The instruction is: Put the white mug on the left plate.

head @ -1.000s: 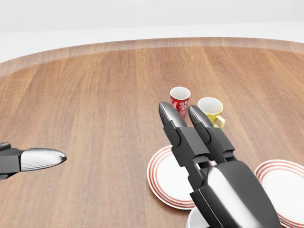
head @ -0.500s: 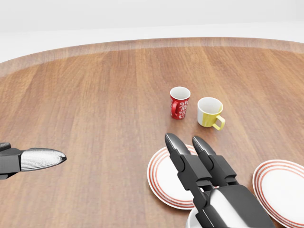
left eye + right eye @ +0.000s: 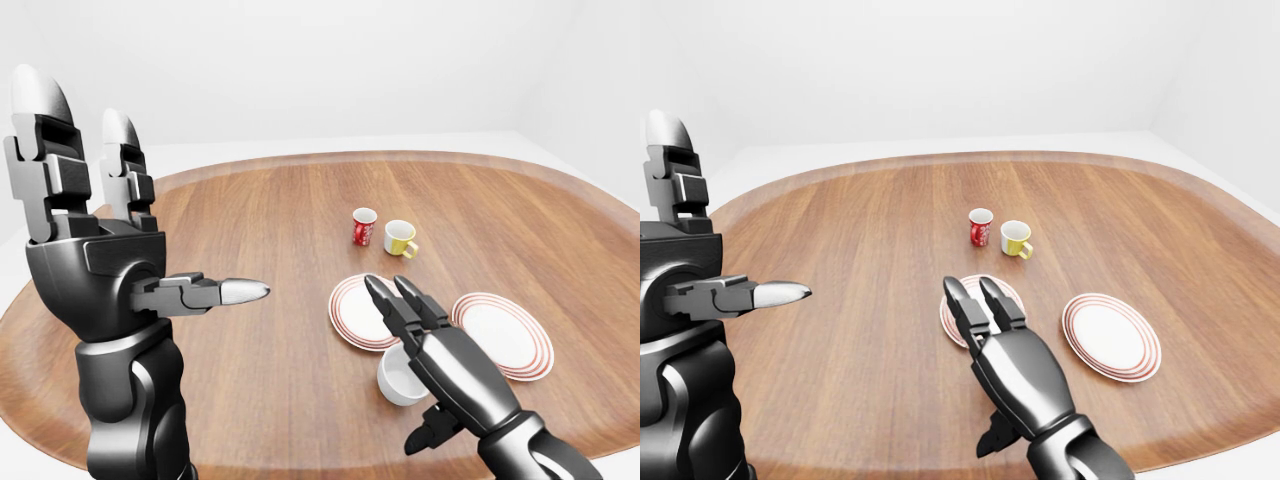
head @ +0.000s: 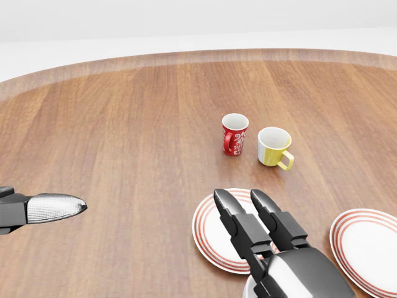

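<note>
Left-eye view: white mug (image 3: 402, 376) sits upright on the table (image 3: 270, 240), just off the near edge of the left plate (image 3: 352, 315), not on it yet. My right hand (image 3: 440, 345) hangs over the mug with its fingers (image 3: 385, 305) straight and apart, reaching out over the plate; nothing held, and I can't tell whether the palm touches the mug rim. Risk as I judge it: my hand covers most of the mug, so I could close blind, clip the rim and tip it or shove it toward the near table edge, which isn't far. Handle isn't visible, so a grasp round the body may slip. Could also drag the plate if the mug is slid rather than lifted. Right plate (image 3: 505, 335) lies just beside on the right, so a wrong drop there is possible. Red mug (image 3: 364, 227) and yellow mug (image 3: 400, 238) stand well apart toward the far side, no bother. My left hand (image 3: 95, 235) is raised at the left, fingers extended and spread, empty, touching nothing.
</note>
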{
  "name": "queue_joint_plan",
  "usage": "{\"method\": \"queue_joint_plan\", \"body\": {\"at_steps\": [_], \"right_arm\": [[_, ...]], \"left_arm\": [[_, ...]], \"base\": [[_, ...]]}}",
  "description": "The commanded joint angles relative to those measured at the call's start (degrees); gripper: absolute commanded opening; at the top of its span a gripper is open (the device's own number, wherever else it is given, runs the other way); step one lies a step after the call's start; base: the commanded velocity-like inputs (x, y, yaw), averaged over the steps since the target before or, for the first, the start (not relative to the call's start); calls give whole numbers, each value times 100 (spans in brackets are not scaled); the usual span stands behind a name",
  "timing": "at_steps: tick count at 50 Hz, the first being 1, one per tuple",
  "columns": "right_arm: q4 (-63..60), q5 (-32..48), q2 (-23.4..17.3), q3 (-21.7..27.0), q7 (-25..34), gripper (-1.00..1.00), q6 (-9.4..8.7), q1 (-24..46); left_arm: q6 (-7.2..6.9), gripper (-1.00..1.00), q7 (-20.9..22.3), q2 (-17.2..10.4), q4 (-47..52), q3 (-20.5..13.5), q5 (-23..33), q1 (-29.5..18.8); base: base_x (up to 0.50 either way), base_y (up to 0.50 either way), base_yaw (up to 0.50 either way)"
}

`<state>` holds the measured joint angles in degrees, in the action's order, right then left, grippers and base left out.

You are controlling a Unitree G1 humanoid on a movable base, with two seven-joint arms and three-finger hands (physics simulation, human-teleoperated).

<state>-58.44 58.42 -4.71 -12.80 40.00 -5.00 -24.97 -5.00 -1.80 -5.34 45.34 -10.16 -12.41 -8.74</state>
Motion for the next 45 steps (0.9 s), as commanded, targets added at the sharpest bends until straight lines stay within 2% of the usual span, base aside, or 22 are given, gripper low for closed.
{"method": "queue_joint_plan", "body": {"at_steps": [1,9,23,45], "right_arm": [[133,125,57,286,0,100,0,55],[361,111,142,601,0,100,0,18],[592,226,263,638,0,100,0,56],[1194,285,339,1070,0,100,0,390]], "left_arm": [[0,100,-5,-4,-4,-3,0,-18],[0,100,0,9,12,11,9,15],[0,100,7,15,32,7,1,30],[0,100,17,19,45,19,3,39]], "base": [[0,0,0],[0,0,0],[0,0,0],[0,0,0]]}}
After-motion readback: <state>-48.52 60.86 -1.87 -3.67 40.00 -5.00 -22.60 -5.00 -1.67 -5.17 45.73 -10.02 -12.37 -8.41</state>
